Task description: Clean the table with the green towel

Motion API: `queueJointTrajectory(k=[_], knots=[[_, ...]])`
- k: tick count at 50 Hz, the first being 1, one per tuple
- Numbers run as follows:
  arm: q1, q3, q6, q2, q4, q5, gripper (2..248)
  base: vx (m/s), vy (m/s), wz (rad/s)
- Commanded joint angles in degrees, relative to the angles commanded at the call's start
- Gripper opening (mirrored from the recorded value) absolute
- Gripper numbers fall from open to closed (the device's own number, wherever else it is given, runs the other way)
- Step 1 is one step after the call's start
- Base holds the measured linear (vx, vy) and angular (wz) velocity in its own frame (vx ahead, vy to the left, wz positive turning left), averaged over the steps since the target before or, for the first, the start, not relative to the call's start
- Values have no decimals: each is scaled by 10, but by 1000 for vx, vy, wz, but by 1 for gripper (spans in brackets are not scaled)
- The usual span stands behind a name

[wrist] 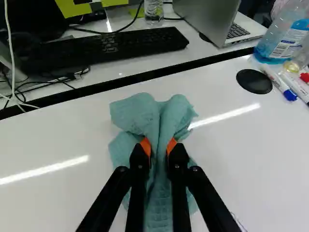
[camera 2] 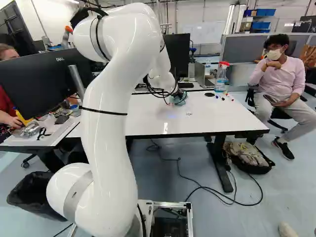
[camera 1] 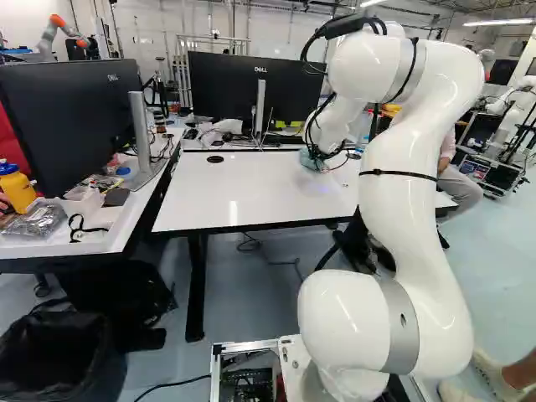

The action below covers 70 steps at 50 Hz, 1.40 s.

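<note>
Hand [camera 2: 173, 101] was clamped on the green towel [wrist: 137, 115], orange pads [wrist: 145, 146] pinching a bunched fold from both sides. Towel lay gathered on the white surface [wrist: 58, 137], its edges splayed around the fingertips. A round black cap [wrist: 254, 81] sat near the marker pens [wrist: 281, 87] and a bottle of blue liquid [wrist: 282, 41]. Beyond a dark gap were keyboard [wrist: 120, 46] and laptop [wrist: 210, 21].

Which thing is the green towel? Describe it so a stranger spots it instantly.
Start at the white table ahead of the arm, then find the black claw over it. The towel is the blue-green, waffle-textured cloth bunched up and pinched in that claw. Its soft folds set it apart from the flat black disc and capped markers nearby.
</note>
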Motion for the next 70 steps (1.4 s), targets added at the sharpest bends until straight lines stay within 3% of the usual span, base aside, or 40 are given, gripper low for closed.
queueJointTrajectory(k=[25, 70], knots=[[8, 45, 0, 61, 0, -57, 54, 0, 0, 0], [37, 196, 0, 238, 0, -172, 54, 0, 0, 0]])
